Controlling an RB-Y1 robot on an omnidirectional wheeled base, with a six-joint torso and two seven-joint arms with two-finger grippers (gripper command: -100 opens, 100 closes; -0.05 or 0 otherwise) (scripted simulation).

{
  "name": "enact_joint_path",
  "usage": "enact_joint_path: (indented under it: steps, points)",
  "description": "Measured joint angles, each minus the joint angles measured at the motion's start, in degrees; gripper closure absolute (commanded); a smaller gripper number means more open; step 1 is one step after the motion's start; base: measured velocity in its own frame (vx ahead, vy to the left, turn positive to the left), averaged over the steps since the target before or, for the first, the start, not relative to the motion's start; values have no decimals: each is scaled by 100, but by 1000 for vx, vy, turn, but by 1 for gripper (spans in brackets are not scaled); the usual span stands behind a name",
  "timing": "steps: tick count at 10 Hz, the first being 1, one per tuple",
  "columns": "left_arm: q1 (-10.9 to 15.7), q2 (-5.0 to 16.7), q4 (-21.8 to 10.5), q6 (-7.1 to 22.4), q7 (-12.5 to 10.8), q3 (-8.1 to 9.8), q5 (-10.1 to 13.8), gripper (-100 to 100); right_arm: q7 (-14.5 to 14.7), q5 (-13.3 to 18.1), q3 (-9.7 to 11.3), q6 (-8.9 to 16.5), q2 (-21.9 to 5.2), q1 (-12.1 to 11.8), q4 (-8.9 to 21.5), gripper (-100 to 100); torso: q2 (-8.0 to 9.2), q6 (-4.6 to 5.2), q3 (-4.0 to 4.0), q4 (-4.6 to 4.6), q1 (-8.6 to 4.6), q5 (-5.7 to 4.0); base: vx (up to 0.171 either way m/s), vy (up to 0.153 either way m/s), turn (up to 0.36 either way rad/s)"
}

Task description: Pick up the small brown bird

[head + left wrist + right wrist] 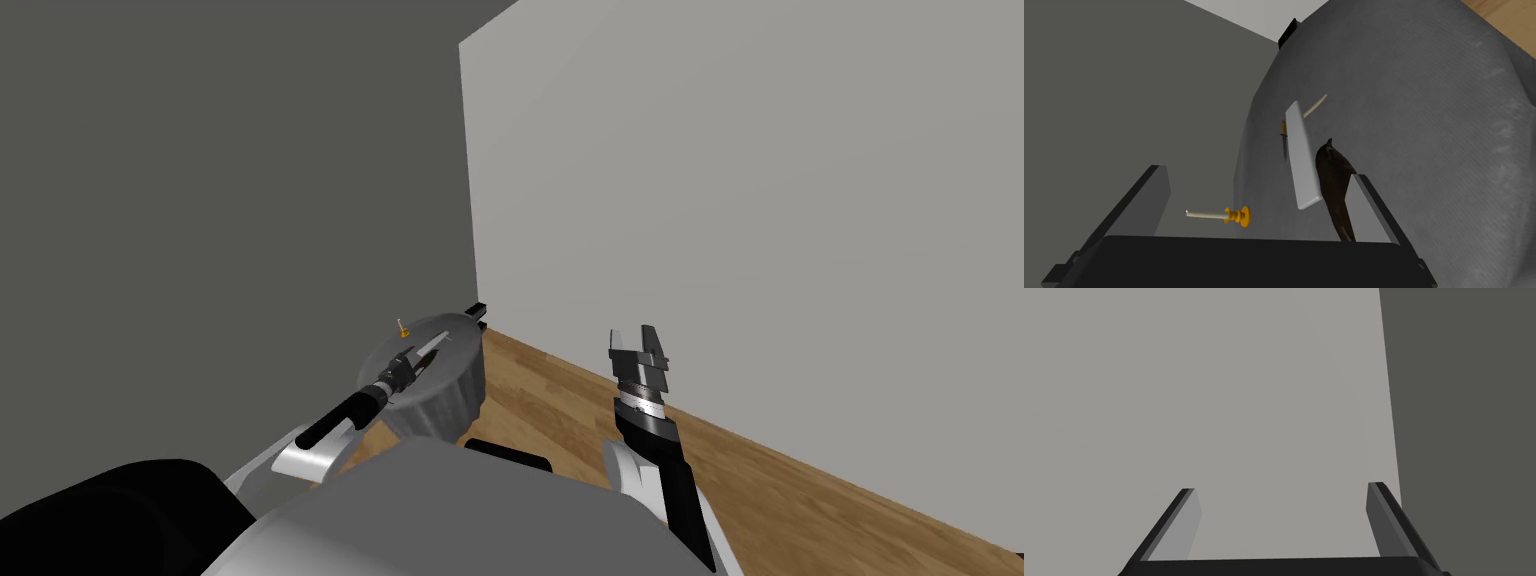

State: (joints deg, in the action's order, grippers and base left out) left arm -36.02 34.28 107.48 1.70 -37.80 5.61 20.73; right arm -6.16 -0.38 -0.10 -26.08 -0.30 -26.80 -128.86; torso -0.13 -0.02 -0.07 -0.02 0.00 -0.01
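Observation:
The small dark brown bird [1332, 182] lies on a round table under a grey cloth [1424, 125], beside a flat white slab [1302, 155]. My left gripper [1259, 175] hangs open over the table, and the bird sits just inside one of its fingers [1365, 210], close against it. The other finger stands far off, past the table's edge. In the head view the left gripper [428, 352] reaches over the round grey table [450, 395]. My right gripper [640, 350] is raised over the floor to the right, open [1282, 488] and holding nothing.
An orange candlestick with a white candle [1224, 215] stands at the table's edge near the left gripper. A small dark-bladed item with an orange grip [1284, 139] and a thin stick [1315, 106] lie beyond the slab. A pale wall ends behind the table; wooden floor [800, 480] stretches right.

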Motion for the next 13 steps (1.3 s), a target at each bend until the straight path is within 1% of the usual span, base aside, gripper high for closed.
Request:
enact_joint_path:
  steps: [1,3,4,6,8,9,10,11,12,13]
  points:
    - [-120,166,-161,51,-180,18,146,-100,0,0,0,0,0,0,0,0,-6,-1,-3,-1,2,0,59,6,-105]
    - [-169,212,-209,323,-439,60,251,-100,0,0,0,0,0,0,0,0,0,0,0,0,-2,0,61,5,-236]
    - [-247,317,-307,471,-596,84,372,-100,0,0,0,0,0,0,0,0,-3,-2,-2,-1,1,0,56,18,-101]
    - [-333,482,-433,652,-886,123,543,-100,0,0,-1,0,0,0,0,0,1,-2,1,0,6,1,56,29,-214]
    - [-473,751,-823,752,-1240,79,841,-100,0,0,-1,0,0,-1,0,0,-7,-3,-4,-1,10,2,70,27,-171]
    - [-496,711,-785,895,-1352,117,848,-100,0,0,-1,0,0,-1,0,0,-3,-5,-2,-1,3,1,51,18,-168]
    - [-611,695,-716,1081,-1477,174,884,-100,0,0,-1,0,0,-1,0,0,1,-3,0,0,1,0,61,29,-234]
    - [-564,833,-948,1191,-1641,127,1032,-100,0,0,-1,0,0,-1,0,0,-3,-2,-2,-1,6,1,77,47,-213]
    - [-649,912,-1076,1273,-1804,107,1158,-100,0,0,-1,0,-1,-1,0,0,-6,-5,-4,-2,12,2,51,41,-46]
    - [-696,923,-1069,1368,-1908,129,1194,-100,0,0,-1,0,-1,-2,0,0,0,-7,-1,0,8,2,35,31,-98]
